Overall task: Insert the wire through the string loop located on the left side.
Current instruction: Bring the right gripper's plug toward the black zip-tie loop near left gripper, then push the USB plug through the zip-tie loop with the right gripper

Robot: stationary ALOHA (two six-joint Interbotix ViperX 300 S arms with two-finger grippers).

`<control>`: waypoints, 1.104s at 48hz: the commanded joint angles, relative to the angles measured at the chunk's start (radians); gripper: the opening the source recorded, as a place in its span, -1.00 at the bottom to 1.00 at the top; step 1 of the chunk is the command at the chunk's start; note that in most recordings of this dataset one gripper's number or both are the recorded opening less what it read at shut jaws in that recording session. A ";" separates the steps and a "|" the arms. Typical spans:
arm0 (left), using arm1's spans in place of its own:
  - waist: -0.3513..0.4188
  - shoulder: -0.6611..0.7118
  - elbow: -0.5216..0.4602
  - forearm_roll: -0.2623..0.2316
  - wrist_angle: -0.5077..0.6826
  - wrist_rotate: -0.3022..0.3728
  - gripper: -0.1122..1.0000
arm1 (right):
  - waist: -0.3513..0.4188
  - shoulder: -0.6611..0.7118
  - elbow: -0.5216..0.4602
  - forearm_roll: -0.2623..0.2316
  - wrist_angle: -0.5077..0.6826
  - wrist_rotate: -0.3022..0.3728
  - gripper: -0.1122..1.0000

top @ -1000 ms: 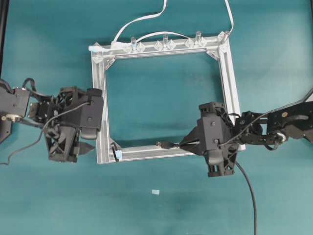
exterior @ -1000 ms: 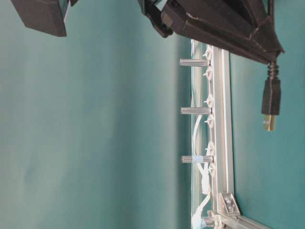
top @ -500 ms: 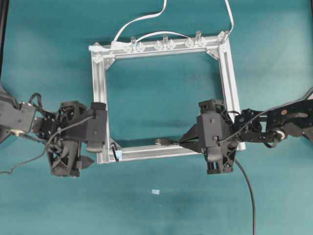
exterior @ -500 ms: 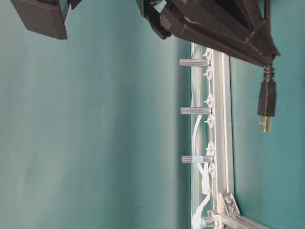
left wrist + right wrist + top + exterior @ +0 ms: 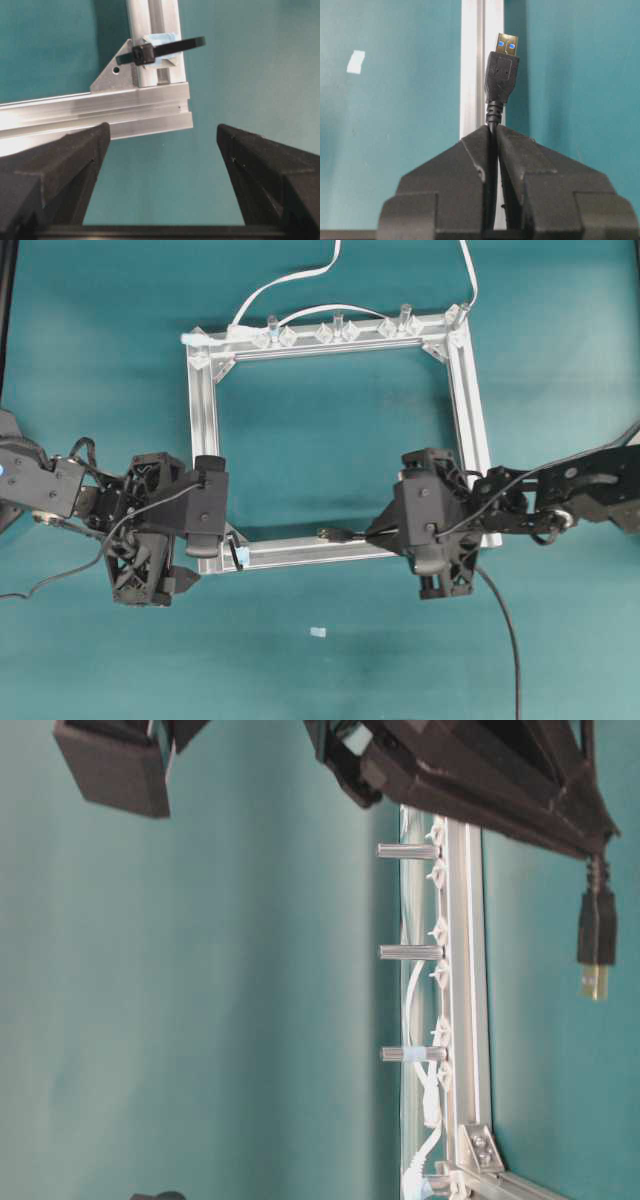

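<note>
Right end effector (image 5: 492,145) pinches one wire (image 5: 502,75); one string loop (image 5: 160,50).

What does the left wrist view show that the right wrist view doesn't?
Only the left wrist view shows the string loop at the frame's corner, ahead of the open, empty left gripper. Only the right wrist view shows the wire, its plug pointing ahead of the right gripper shut on it, and a pale scrap on the table. Both show the aluminium frame.
</note>
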 commanded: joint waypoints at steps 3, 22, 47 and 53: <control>0.002 -0.008 -0.020 -0.002 -0.008 -0.009 0.82 | -0.002 0.018 -0.060 -0.041 0.002 0.000 -0.65; 0.003 -0.005 -0.020 0.002 -0.008 -0.009 0.83 | -0.018 0.118 -0.170 -0.110 0.015 0.003 -0.65; 0.006 0.014 -0.026 0.002 -0.028 -0.008 0.83 | -0.032 0.198 -0.281 -0.147 0.015 0.002 -0.65; 0.006 0.014 -0.026 0.002 -0.028 -0.008 0.83 | -0.031 0.210 -0.302 -0.152 0.015 0.002 -0.65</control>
